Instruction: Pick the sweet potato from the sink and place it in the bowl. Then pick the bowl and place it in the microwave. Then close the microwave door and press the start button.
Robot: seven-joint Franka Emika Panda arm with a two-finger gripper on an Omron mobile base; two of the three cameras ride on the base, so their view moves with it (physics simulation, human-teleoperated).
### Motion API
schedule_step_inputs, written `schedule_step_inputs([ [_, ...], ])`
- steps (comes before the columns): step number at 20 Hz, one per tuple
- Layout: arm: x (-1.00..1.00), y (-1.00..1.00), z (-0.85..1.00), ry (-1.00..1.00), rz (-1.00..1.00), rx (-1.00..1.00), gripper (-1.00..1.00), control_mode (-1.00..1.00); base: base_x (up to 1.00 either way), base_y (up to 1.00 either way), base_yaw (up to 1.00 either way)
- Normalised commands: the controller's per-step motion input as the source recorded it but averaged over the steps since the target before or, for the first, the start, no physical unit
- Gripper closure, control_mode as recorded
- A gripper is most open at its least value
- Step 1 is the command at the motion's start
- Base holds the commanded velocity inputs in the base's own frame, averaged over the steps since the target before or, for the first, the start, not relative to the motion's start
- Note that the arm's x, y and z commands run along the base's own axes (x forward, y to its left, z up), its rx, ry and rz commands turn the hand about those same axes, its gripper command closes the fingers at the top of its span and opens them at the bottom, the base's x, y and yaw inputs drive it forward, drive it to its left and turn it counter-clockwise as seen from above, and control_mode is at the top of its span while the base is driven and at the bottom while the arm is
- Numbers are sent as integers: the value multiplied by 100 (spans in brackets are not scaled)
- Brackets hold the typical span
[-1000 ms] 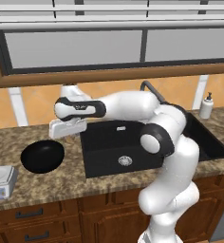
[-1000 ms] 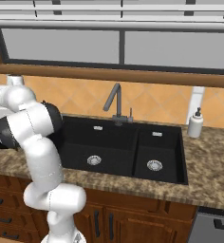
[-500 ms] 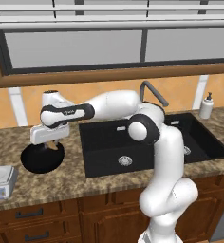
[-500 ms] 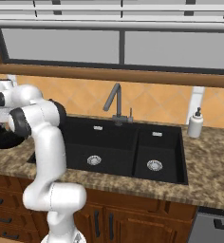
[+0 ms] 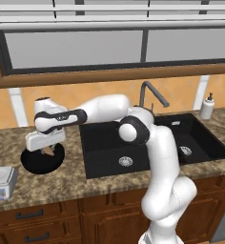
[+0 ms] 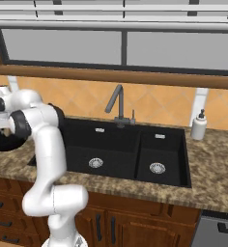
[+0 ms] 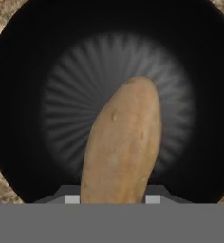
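Observation:
My gripper (image 5: pixel 46 148) hangs just over the glossy black bowl (image 5: pixel 42 160) on the counter left of the sink (image 5: pixel 115 143), shut on the sweet potato (image 5: pixel 50 151). In the hand view the tan sweet potato (image 7: pixel 123 147) rises from between my fingertips and points into the middle of the bowl (image 7: pixel 28 95) right below it. The right base view shows part of the bowl (image 6: pixel 4 141) at the left edge, behind my arm. Both basins of the sink (image 6: pixel 117 144) hold nothing but their drains. The microwave and the microwave door are out of view.
A small grey-white scale (image 5: pixel 0 182) sits at the counter's front left, close to the bowl. A dark curved faucet (image 5: pixel 151 93) stands behind the sink and a white soap dispenser (image 5: pixel 208 106) to its right. A window with white blinds is above the counter.
The arm has swung left from the sink's left edge to above the bowl, carrying the sweet potato, and has come lower over it. The grip has stayed the same.

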Motion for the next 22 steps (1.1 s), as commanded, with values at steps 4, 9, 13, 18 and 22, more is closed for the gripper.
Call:
schedule_step_inputs([
  [4, 0, 0, -45, 0, 0, 0, 100, -100, 0, 0, 0],
  [9, 14, 11, -43, 0, 0, 0, 100, -100, 0, 0, 0],
  [13, 20, 19, -28, 0, 0, 0, 100, -100, 0, 0, 0],
  [18, 16, 20, -17, 1, 0, 0, -100, -100, 0, 0, 0],
  [22, -8, 0, 3, -3, 0, 0, -100, -100, 0, 0, 0],
])
